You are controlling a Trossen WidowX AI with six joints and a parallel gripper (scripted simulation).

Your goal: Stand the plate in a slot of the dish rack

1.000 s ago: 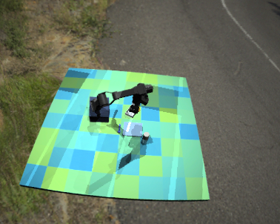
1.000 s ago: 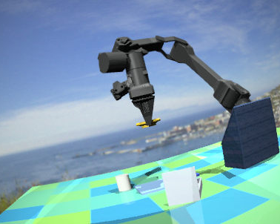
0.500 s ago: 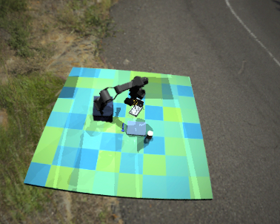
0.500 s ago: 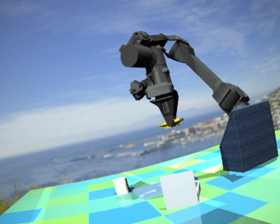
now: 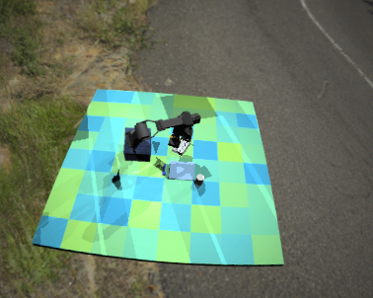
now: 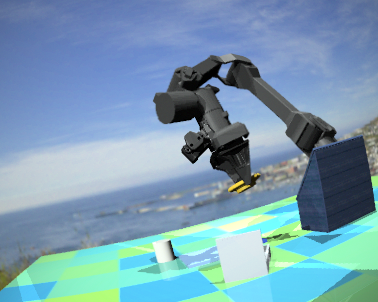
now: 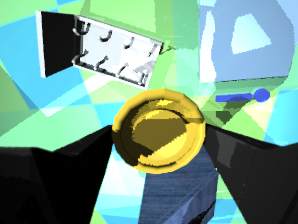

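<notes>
Top view: the black arm (image 5: 172, 122) reaches out from its navy block (image 5: 137, 152) (image 6: 338, 185) (image 7: 172, 195) over the patchwork blue and green board (image 5: 146, 212) (image 6: 153, 287) (image 7: 20, 107). The white dish rack (image 5: 181, 146) (image 6: 242, 256) (image 7: 111, 47) peeks out right beside the gripper (image 5: 175, 140) (image 6: 244, 184) (image 7: 159, 129). Near it there's a pale blue rectangle (image 5: 182, 171) (image 6: 200, 256) (image 7: 277, 67), with a white-topped cylinder (image 5: 199, 178) (image 6: 163, 250) by one corner. Plate's mostly hidden from up here.

Exterior view: way easier to read. The yellow plate (image 6: 238, 187) (image 7: 159, 131) is up in the air at the fingertips, looking tilted, clearly above the board and not in the rack. From this side the rack mostly shows its plain white end panel. The cylinder stands upright, apart from the rack.

Wrist view: fingers are pretty wide apart but closed on the round plate, one at each side of it. Beyond it you can see the rack's two rows of dark curved prongs, nothing standing between them. There's also a blue stick with a round end (image 7: 235, 97) lying next to the pale blue rectangle.
</notes>
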